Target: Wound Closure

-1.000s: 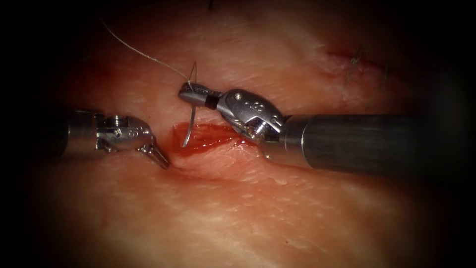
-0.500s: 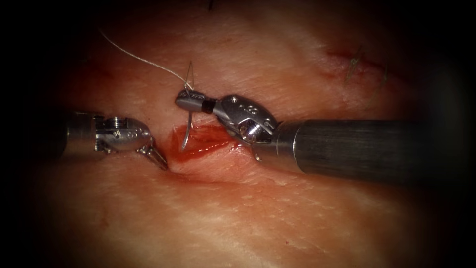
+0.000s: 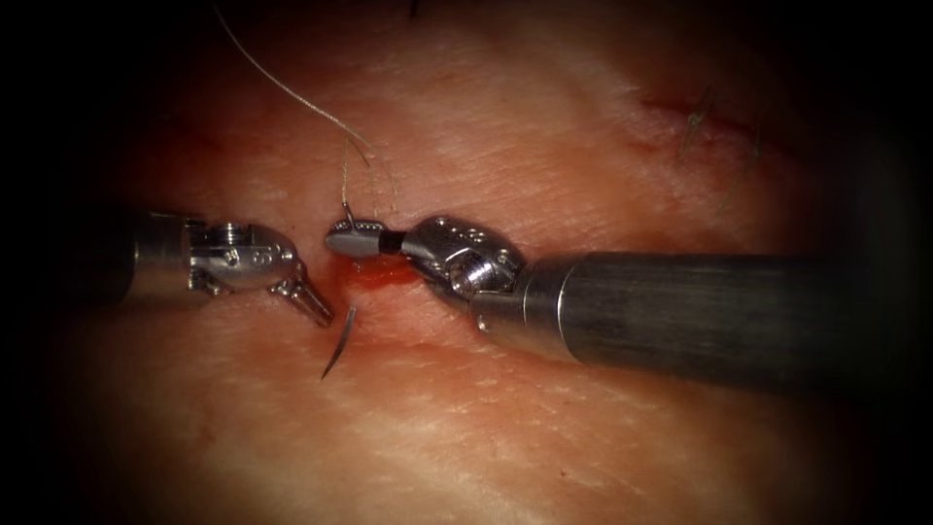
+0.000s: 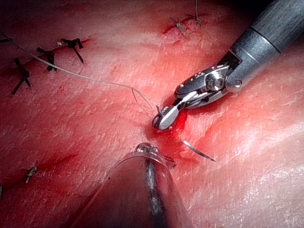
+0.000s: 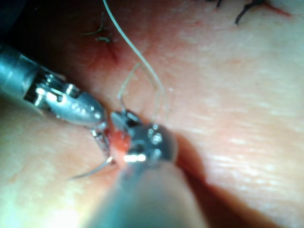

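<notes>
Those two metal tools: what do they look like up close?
Each is a dark grey, straight tubular shaft ending in a shiny silver wrist joint with small round pins. The right tool has a black band behind short rounded silver jaws; the left tool ends in thinner, pointed silver jaws.

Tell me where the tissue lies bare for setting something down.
Free: pale tissue below the curved steel needle piercing it, whose tail the right tool grips. Crowded: around the red cut, left tool and thin pale thread.

No legible text, label, brand, number or sign on any surface.
</notes>
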Controlling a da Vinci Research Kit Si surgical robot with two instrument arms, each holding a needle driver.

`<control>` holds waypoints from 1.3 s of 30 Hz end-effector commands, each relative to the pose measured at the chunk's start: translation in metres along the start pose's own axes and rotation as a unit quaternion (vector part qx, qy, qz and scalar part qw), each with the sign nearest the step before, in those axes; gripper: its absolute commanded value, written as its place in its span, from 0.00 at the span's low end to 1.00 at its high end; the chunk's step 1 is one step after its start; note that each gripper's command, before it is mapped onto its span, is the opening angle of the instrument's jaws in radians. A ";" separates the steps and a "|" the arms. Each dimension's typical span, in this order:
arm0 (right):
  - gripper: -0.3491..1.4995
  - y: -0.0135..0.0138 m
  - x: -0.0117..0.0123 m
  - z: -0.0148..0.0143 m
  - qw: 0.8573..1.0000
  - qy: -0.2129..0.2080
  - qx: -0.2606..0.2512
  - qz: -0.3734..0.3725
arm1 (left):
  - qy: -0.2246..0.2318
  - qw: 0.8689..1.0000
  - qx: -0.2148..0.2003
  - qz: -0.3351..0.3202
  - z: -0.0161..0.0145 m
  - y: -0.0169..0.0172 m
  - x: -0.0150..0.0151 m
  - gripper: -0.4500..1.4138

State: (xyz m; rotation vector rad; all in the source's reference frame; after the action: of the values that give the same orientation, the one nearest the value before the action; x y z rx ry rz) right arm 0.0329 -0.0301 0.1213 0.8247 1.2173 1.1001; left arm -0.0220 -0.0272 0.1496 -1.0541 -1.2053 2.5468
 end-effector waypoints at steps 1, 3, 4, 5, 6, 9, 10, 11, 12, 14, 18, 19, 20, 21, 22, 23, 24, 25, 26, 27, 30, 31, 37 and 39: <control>0.00 0.0001 0.0006 0.0008 0.999 0.009 -0.006 0.038 | 0.000 1.000 -0.001 0.000 0.0009 -0.0003 -0.0001 0.00; 0.00 0.0001 0.0009 0.0008 0.999 0.021 -0.010 0.045 | 0.000 1.000 -0.001 0.000 0.0009 -0.0003 -0.0001 0.00; 0.03 0.0002 0.0012 0.0007 0.998 0.033 -0.014 0.047 | 0.000 1.000 -0.001 0.000 0.0009 -0.0003 -0.0001 0.00; 0.22 0.0002 0.0015 0.0007 0.998 0.040 -0.019 0.043 | 0.000 1.000 -0.001 0.000 0.0009 -0.0003 -0.0001 0.00; 0.09 0.0003 0.0017 0.0006 0.999 0.043 -0.022 0.024 | 0.000 1.000 -0.001 0.000 0.0009 -0.0003 -0.0001 0.00; 0.00 0.0007 0.0022 0.0001 0.999 0.029 -0.039 -0.016 | 0.000 1.000 -0.001 0.000 0.0009 -0.0002 -0.0001 0.00; 0.16 0.0008 0.0021 0.0001 0.999 0.032 -0.040 -0.016 | 0.000 1.000 -0.001 0.000 0.0009 -0.0002 -0.0001 0.00; 0.16 0.0008 0.0021 0.0001 0.999 0.032 -0.040 -0.016 | 0.000 1.000 -0.001 0.000 0.0009 -0.0002 -0.0001 0.00; 0.47 0.0009 0.0019 0.0003 0.998 0.037 -0.039 -0.017 | 0.000 1.000 -0.001 0.000 0.0009 -0.0002 -0.0001 0.00; 0.82 0.0008 0.0019 0.0008 0.998 0.038 -0.040 -0.017 | 0.000 1.000 0.000 0.000 0.0009 -0.0002 -0.0001 0.00; 0.96 0.0004 0.0023 0.0013 0.998 0.040 -0.043 -0.026 | 0.008 1.000 0.016 0.000 0.0007 -0.0001 -0.0001 0.00; 0.96 0.0003 0.0024 0.0012 0.997 0.039 -0.045 -0.058 | 0.013 1.000 0.023 0.008 0.0005 0.0000 -0.0001 0.00; 0.95 0.0002 0.0025 0.0011 0.995 0.038 -0.046 -0.084 | 0.018 0.999 0.029 0.014 0.0003 0.0001 -0.0001 0.00; 0.94 0.0002 0.0026 0.0010 0.992 0.037 -0.047 -0.107 | 0.025 0.999 0.036 0.019 0.0001 0.0002 -0.0001 0.00; 0.94 0.0002 0.0026 0.0010 0.992 0.037 -0.047 -0.107 | 0.025 0.999 0.036 0.019 0.0001 0.0002 -0.0001 0.00; 0.92 0.0002 0.0026 0.0008 0.990 0.036 -0.048 -0.130 | 0.032 0.998 0.044 0.026 -0.0001 0.0004 -0.0001 0.00; 0.91 0.0002 0.0026 0.0005 0.985 0.035 -0.049 -0.162 | 0.044 0.997 0.058 0.036 -0.0004 0.0006 -0.0001 0.02; 0.90 0.0003 0.0027 0.0002 0.983 0.034 -0.049 -0.174 | 0.056 0.995 0.068 0.046 -0.0005 0.0008 0.0000 0.05; 0.90 0.0005 0.0029 -0.0004 0.982 0.033 -0.048 -0.182 | 0.078 0.991 0.090 0.068 -0.0007 0.0011 0.0002 0.11; 0.89 0.0006 0.0030 -0.0010 0.982 0.032 -0.047 -0.182 | 0.091 0.986 0.105 0.087 -0.0008 0.0013 0.0003 0.14; 0.88 0.0008 0.0030 -0.0021 0.982 0.031 -0.044 -0.182 | 0.112 0.978 0.129 0.116 -0.0007 0.0017 0.0004 0.20; 0.88 0.0009 0.0030 -0.0026 0.982 0.028 -0.043 -0.182 | 0.117 0.975 0.138 0.126 -0.0007 0.0019 0.0003 0.20; 0.89 0.0009 0.0032 -0.0062 0.983 -0.010 -0.043 -0.177 | 0.139 0.954 0.195 0.178 -0.0003 0.0031 0.0003 0.42; 0.89 0.0009 0.0033 -0.0072 0.983 -0.023 -0.044 -0.177 | 0.151 0.949 0.197 0.195 -0.0001 0.0034 0.0004 0.45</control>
State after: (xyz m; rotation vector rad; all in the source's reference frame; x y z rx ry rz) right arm 0.0252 -0.0271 0.1191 0.5378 1.2086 0.8316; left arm -0.0211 -0.0290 0.1461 -1.6318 -0.3959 2.5971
